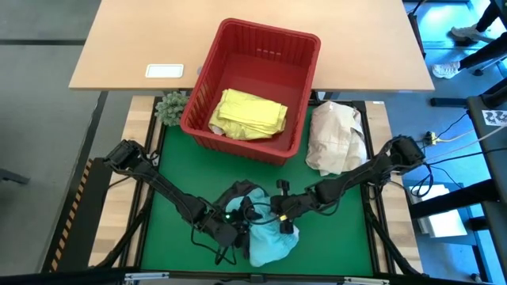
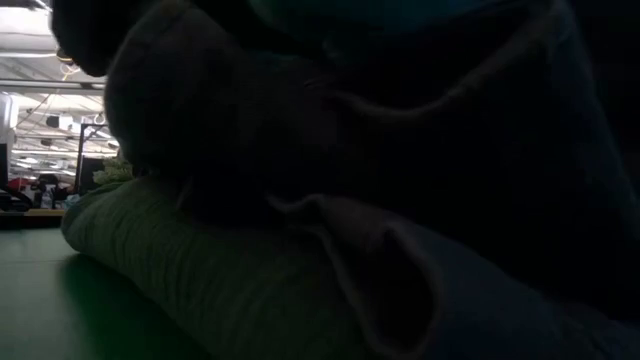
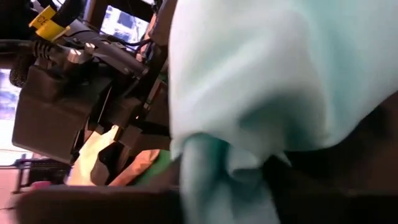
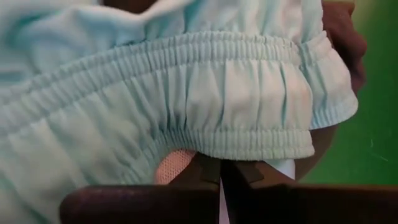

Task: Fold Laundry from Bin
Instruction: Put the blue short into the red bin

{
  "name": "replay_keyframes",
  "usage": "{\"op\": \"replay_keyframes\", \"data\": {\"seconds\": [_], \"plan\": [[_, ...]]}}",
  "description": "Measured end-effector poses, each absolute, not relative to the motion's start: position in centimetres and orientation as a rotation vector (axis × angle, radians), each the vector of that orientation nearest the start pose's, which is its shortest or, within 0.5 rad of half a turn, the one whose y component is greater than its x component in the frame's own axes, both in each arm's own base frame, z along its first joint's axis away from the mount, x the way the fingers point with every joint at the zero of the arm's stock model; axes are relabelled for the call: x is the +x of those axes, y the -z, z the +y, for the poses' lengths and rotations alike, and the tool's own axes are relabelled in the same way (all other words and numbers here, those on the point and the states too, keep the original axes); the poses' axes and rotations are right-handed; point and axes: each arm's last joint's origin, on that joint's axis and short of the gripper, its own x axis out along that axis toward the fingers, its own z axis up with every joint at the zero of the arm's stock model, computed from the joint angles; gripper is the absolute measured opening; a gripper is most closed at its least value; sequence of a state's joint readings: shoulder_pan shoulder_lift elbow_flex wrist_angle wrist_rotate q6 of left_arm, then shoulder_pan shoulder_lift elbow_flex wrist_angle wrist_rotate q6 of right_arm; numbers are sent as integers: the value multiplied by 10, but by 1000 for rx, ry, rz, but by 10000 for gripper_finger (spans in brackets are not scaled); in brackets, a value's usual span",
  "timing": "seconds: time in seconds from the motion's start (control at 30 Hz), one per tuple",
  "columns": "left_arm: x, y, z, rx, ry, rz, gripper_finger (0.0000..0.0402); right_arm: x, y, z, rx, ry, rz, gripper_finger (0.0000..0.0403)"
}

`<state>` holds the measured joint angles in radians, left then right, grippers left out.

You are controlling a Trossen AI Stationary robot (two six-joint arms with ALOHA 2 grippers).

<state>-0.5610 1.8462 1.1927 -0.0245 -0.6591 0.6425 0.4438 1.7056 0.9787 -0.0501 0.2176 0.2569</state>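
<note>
The red slotted bin (image 1: 255, 75) is holding a crumpled yellow garment (image 1: 247, 114). On the green surface (image 1: 341, 229) nearby, both tools are at soft turquoise cloth (image 1: 273, 237): left tool (image 1: 242, 218) closing on folds, right tool (image 1: 287, 226) shut by its elastic, gathered band.

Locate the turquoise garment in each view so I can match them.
High: turquoise garment near edge, between both arms.
Low: too dark to tell.
Left wrist: fills the middle.
Right wrist: elastic hem across the picture.
Shared landmark: green mat.
</note>
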Motion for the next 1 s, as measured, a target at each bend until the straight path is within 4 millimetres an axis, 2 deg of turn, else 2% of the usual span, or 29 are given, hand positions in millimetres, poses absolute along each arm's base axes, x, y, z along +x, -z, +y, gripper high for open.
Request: {"op": "replay_keyframes", "data": {"seconds": [0.07,0.13,0.37,0.53,0.77,0.87,1.0], "plan": [[343,-200,-194,1039,69,576,45,314,-184,143,-6,-120,747,1],[341,-204,-195,1068,40,569,18,312,-193,142,0,-124,726,1],[347,-230,-198,1087,-67,525,16,293,-236,131,7,-70,630,1],[352,-260,-206,1152,-172,485,15,275,-269,120,23,-18,535,1],[357,-304,-209,1252,-317,476,14,253,-304,108,26,1,418,1],[355,-322,-207,1316,-392,502,14,244,-316,104,23,5,376,1],[349,-356,-193,1334,-489,519,14,232,-330,97,3,32,316,1]]}}
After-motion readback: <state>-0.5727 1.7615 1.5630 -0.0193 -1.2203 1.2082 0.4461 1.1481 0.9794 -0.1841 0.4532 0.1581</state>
